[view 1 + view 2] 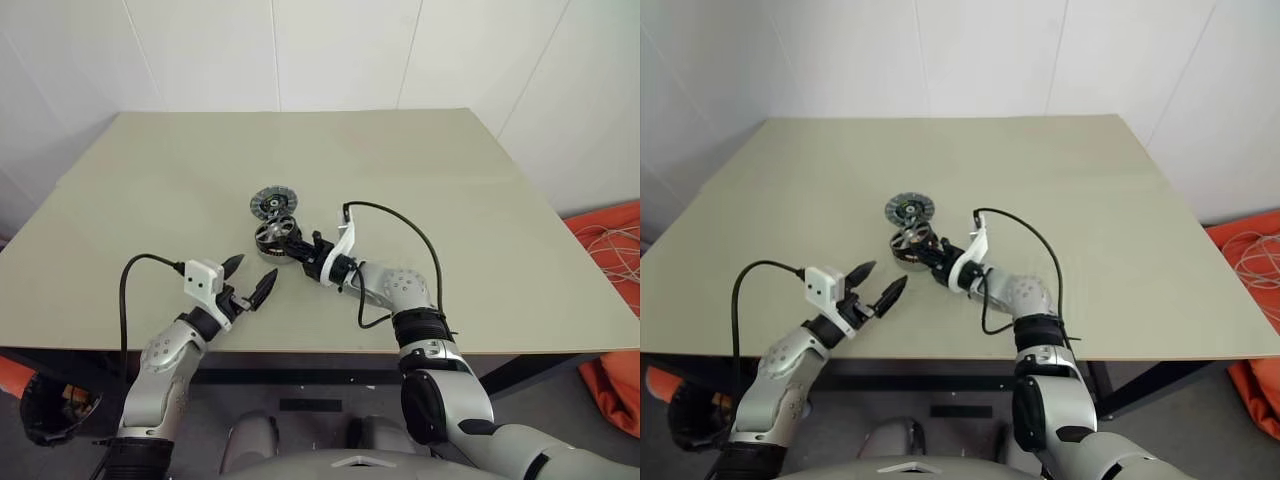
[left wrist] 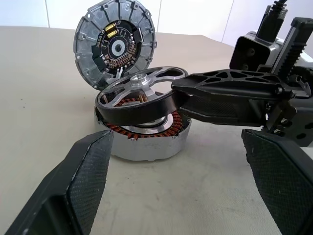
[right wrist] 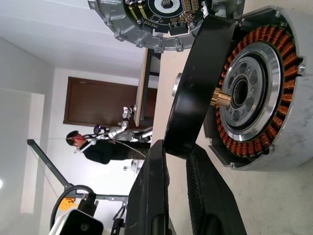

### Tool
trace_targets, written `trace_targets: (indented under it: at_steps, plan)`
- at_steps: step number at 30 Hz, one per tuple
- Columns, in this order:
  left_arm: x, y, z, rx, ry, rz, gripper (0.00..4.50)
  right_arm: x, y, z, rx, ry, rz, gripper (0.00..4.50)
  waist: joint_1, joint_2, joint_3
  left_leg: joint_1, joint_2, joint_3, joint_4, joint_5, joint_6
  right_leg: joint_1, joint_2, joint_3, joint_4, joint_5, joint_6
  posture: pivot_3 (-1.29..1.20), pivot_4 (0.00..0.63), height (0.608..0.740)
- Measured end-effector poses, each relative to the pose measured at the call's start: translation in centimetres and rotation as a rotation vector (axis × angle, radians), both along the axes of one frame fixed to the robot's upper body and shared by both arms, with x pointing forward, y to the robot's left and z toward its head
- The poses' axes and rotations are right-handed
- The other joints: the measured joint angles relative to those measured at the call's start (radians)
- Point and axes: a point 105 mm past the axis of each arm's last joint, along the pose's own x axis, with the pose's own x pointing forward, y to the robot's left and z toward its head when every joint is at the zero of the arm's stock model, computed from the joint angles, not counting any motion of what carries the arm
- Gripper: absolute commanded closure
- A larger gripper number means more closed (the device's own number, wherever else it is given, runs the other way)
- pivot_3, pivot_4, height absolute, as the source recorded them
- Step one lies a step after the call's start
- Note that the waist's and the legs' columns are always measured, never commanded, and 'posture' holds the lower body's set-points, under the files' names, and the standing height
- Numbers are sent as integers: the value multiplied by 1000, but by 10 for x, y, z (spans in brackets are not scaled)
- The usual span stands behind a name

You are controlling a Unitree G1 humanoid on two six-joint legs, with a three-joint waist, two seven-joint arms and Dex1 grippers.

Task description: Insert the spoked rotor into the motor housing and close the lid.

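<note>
The spoked rotor (image 2: 142,95) hangs tilted over the motor housing (image 2: 146,134), its rim pinched at one edge by the right claw (image 2: 183,98), whose two black fingers are clenched on it. In the left wrist view the rotor's far side dips toward the housing's copper windings while the gripped side rides higher, so the wheel is not yet flat or seated; its hub sits a little off the housing's silvery centre, and from the right wrist view the small brass shaft at the rotor's middle points toward that centre bore without being in it. The coming move, as I judge it, turns on levelling the rotor and bringing hub over bore so the two axes line up before it drops in. The housing stands flat on the desk (image 1: 450,200), its well open and holding only its own windings and hub. Just behind it lies the grey finned lid (image 2: 117,44), propped up on edge, apart from the rotor. The left claw (image 1: 247,280) hovers near the housing on the robot's left, jaws spread wide and holding nothing; the right arm is plainly the nearer.
</note>
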Motion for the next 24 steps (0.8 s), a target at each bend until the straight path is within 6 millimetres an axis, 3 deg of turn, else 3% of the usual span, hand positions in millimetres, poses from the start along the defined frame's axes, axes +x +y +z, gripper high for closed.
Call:
trace_targets:
  at_steps: [6, 7, 9, 16, 24]
  plan:
    - [0, 2, 0, -2, 7, 3, 0, -1, 2, -2, -25, -9, 6, 3546, 0, 0, 0, 0, 0, 0, 0, 0, 0, 0, 0, 0, 0, 0, 0, 0, 0, 740]
    - [0, 2, 0, -4, 7, 3, 0, 0, 2, -2, -26, -10, 5, 3376, 0, 0, 0, 0, 0, 0, 0, 0, 0, 0, 0, 0, 0, 0, 0, 0, 0, 740]
    - [0, 2, -1, -5, 10, 3, 0, 0, 2, -2, -23, -13, 5, 2968, 0, 0, 0, 0, 0, 0, 0, 0, 0, 0, 0, 0, 0, 0, 0, 0, 0, 740]
    - [1, 1, -1, -9, 16, 5, 0, -1, 2, 2, -10, -29, 11, 541, 0, 0, 0, 1, 0, 0, 0, 0, 0, 1, 0, 0, 0, 0, 0, 0, 0, 740]
    - [2, 0, 2, -13, 7, -1, 0, -3, 0, 16, -57, -76, 32, 541, 1, 0, 0, 6, 0, 0, 0, 0, 0, 6, 0, 0, 0, -3, 6, 0, 0, 740]
